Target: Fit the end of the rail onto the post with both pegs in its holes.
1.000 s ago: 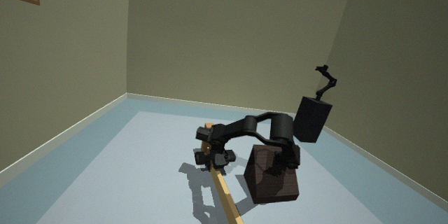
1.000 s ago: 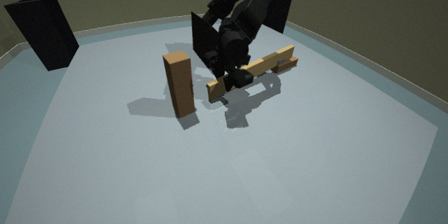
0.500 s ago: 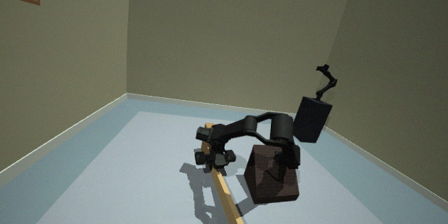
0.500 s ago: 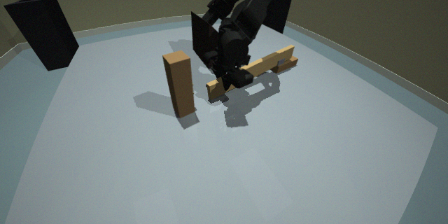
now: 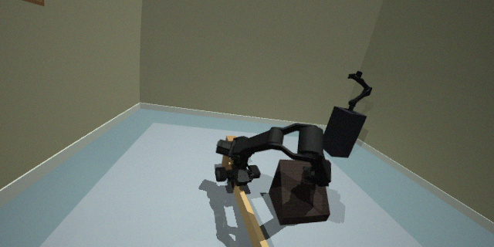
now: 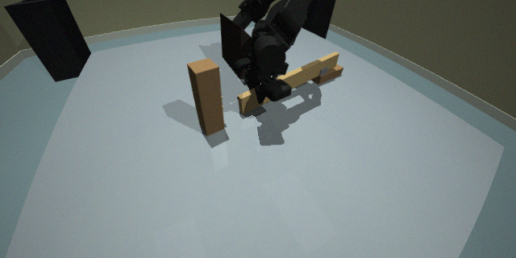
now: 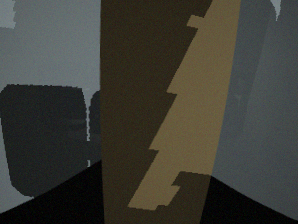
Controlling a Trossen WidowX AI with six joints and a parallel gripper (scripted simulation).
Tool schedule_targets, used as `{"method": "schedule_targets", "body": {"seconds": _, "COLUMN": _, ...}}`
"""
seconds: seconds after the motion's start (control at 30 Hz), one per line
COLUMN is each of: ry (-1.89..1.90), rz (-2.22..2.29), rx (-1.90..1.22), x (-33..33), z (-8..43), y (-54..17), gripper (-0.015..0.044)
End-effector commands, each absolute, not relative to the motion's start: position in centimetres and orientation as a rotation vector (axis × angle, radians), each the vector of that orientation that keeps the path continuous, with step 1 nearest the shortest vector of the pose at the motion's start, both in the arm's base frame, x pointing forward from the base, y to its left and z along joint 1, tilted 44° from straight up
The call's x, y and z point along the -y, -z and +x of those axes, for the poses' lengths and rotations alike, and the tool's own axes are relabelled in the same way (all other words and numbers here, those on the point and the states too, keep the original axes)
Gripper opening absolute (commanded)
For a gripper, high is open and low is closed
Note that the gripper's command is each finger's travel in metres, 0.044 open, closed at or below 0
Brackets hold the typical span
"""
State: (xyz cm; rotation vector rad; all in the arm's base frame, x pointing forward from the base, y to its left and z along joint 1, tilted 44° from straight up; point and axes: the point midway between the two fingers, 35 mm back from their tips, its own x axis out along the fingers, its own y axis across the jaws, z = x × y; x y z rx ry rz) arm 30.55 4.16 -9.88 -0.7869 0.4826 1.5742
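The long wooden rail (image 6: pixel 288 81) slopes from the low footboard block (image 6: pixel 331 73) down to the table, its near end (image 6: pixel 244 105) a short way in front of the upright wooden post (image 6: pixel 206 96). The pegs on the post are hidden from these views. My gripper (image 6: pixel 269 89) is shut on the rail close to its near end. In the top view the gripper (image 5: pixel 236 175) straddles the rail (image 5: pixel 248 210), and the post top (image 5: pixel 231 139) shows behind the arm. The wrist view is filled by the rail (image 7: pixel 166 110), mostly in shadow.
The arm's dark base block (image 5: pixel 299 193) stands right of the rail. A black box on a stand (image 6: pixel 50 36) is at the far left in the exterior view, and the same black box (image 5: pixel 343 131) stands behind the arm in the top view.
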Motion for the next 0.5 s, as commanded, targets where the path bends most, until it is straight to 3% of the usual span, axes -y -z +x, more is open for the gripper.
{"method": "schedule_targets", "body": {"seconds": 0.0, "ry": -1.572, "rz": -0.787, "rx": -0.476, "x": -3.91, "z": 30.63, "y": 9.62, "gripper": 0.0000}}
{"method": "schedule_targets", "body": {"seconds": 0.47, "ry": -1.572, "rz": -0.787, "rx": -0.476, "x": -3.42, "z": 30.71, "y": 9.11, "gripper": 0.0000}}
